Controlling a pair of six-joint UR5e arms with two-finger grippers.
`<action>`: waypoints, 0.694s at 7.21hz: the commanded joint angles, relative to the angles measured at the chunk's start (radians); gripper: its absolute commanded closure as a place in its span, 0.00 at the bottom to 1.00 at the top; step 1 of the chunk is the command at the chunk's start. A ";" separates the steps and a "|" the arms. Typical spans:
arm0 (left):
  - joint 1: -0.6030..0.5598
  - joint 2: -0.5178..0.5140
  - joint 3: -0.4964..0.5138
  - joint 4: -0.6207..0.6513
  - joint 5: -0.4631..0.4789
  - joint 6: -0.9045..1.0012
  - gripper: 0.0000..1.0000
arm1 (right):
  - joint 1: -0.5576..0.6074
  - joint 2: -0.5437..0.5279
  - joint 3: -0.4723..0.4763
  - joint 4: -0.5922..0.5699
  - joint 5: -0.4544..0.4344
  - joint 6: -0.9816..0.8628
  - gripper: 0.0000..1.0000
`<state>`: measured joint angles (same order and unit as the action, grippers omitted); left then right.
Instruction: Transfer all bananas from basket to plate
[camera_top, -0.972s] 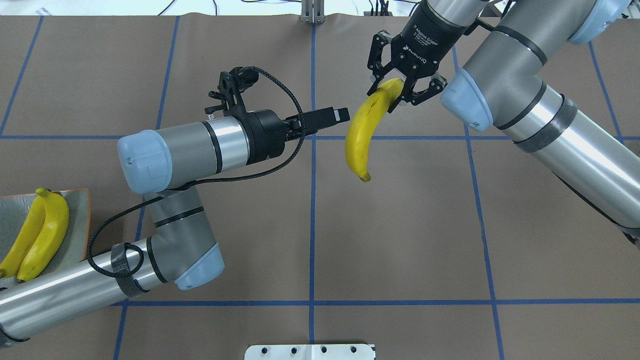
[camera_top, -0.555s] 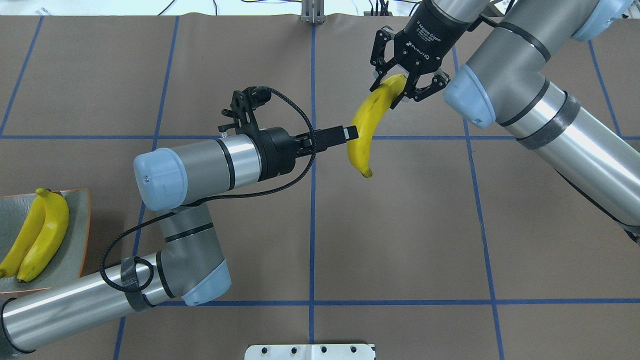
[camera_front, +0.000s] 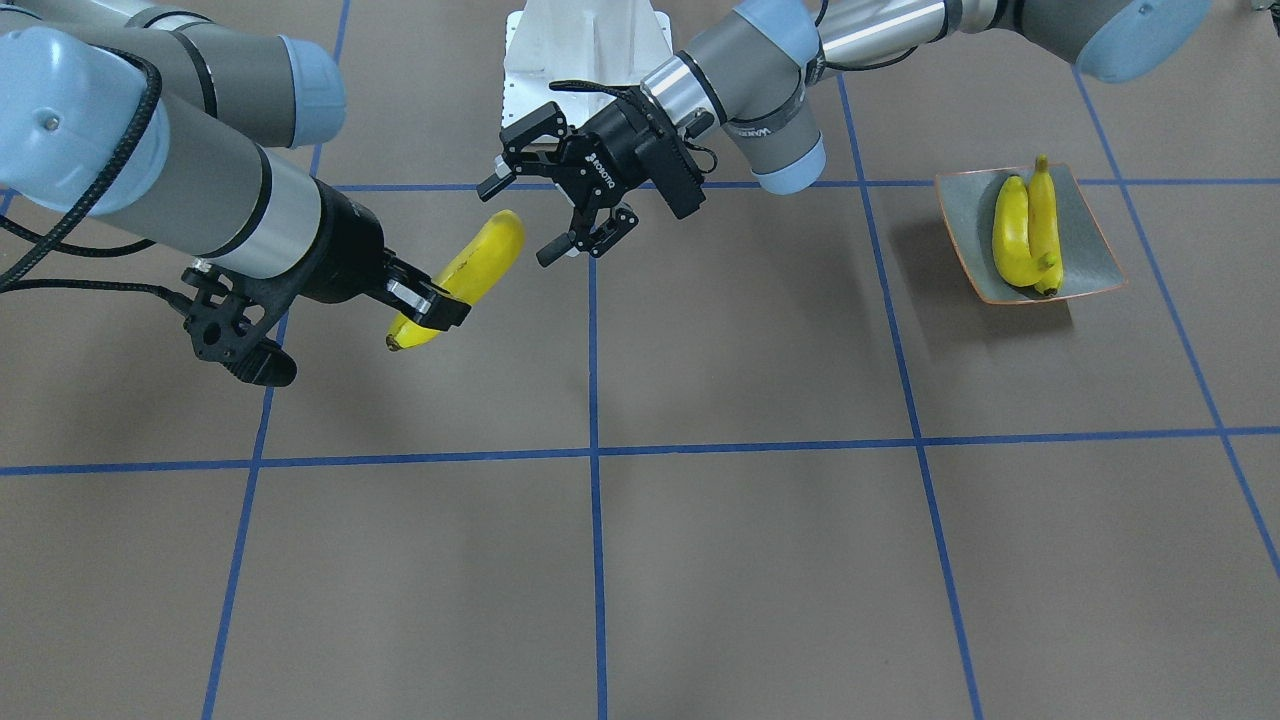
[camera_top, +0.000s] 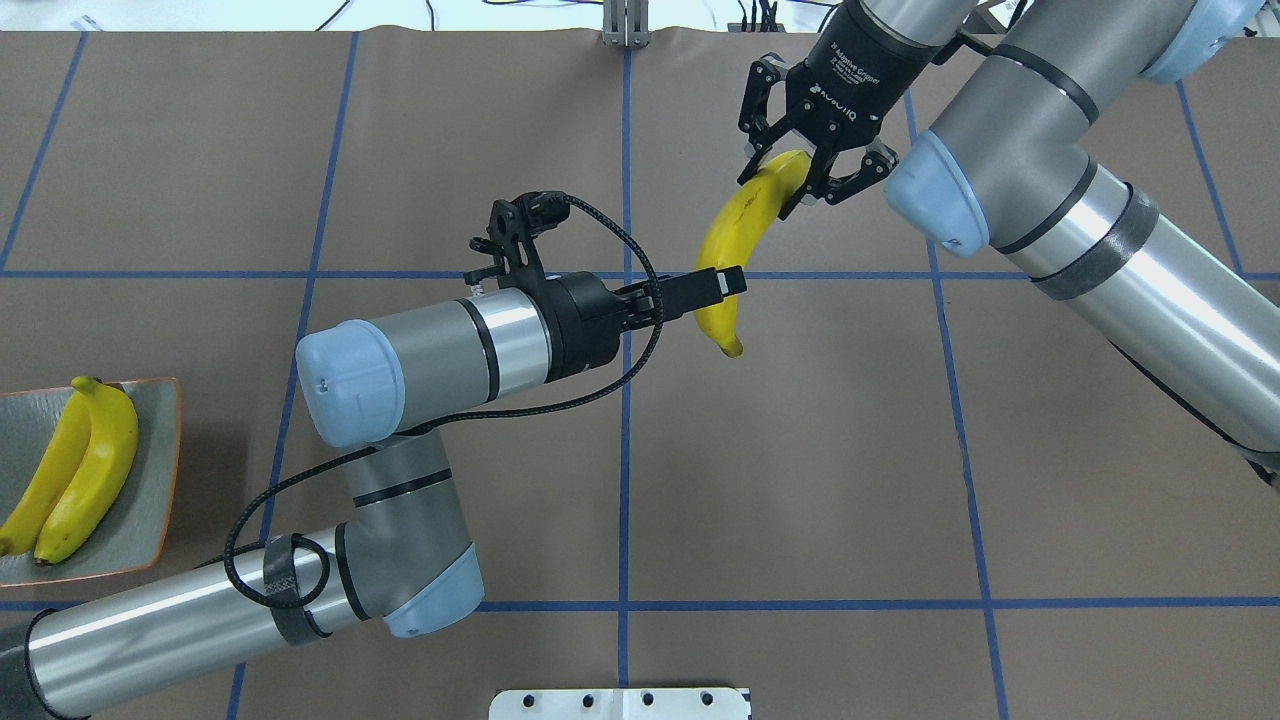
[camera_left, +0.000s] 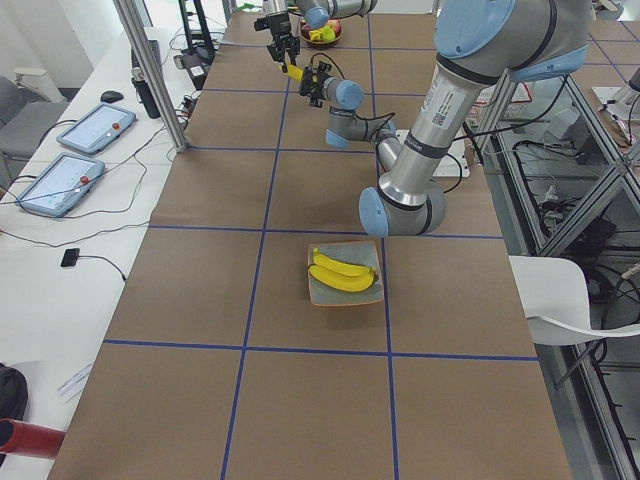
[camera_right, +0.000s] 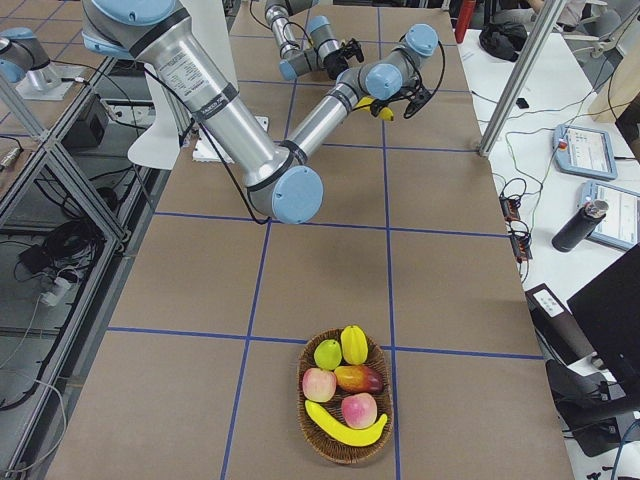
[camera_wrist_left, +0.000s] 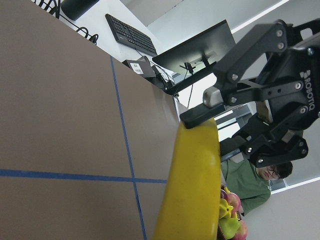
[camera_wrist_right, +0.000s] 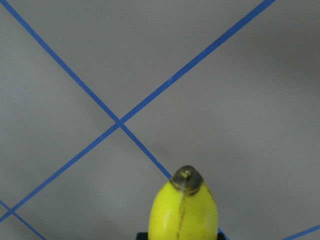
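One banana hangs in the air over the table's middle. My right gripper is shut on its far end. The left gripper is open, with the banana's near end between its spread fingers. In the left wrist view the banana fills the foreground, with the right gripper's fingers clamped on it. Two more bananas lie side by side on the plate at the table's left edge. The basket stands far right with another banana in it.
Apples, a mango and other fruit share the basket. The robot's white base is at the near edge. Tablets and cables lie on a side table. A person shows in the left wrist view.
My left arm has reached right and back until its fingers straddle the banana's lower part. The right gripper has kept the banana nearly still.
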<state>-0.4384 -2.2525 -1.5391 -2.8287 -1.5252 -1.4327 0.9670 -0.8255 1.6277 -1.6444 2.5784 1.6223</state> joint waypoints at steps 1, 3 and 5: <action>0.007 -0.009 0.001 0.002 0.010 0.000 0.01 | -0.001 0.000 0.001 0.000 0.003 0.001 1.00; 0.007 -0.007 0.005 0.002 0.010 0.000 0.01 | -0.002 -0.003 0.011 0.000 0.008 0.004 1.00; 0.006 -0.009 0.005 0.002 0.010 0.000 0.03 | -0.004 -0.001 0.015 0.000 0.011 0.005 1.00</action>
<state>-0.4318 -2.2600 -1.5346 -2.8271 -1.5156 -1.4327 0.9646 -0.8271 1.6400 -1.6444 2.5872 1.6266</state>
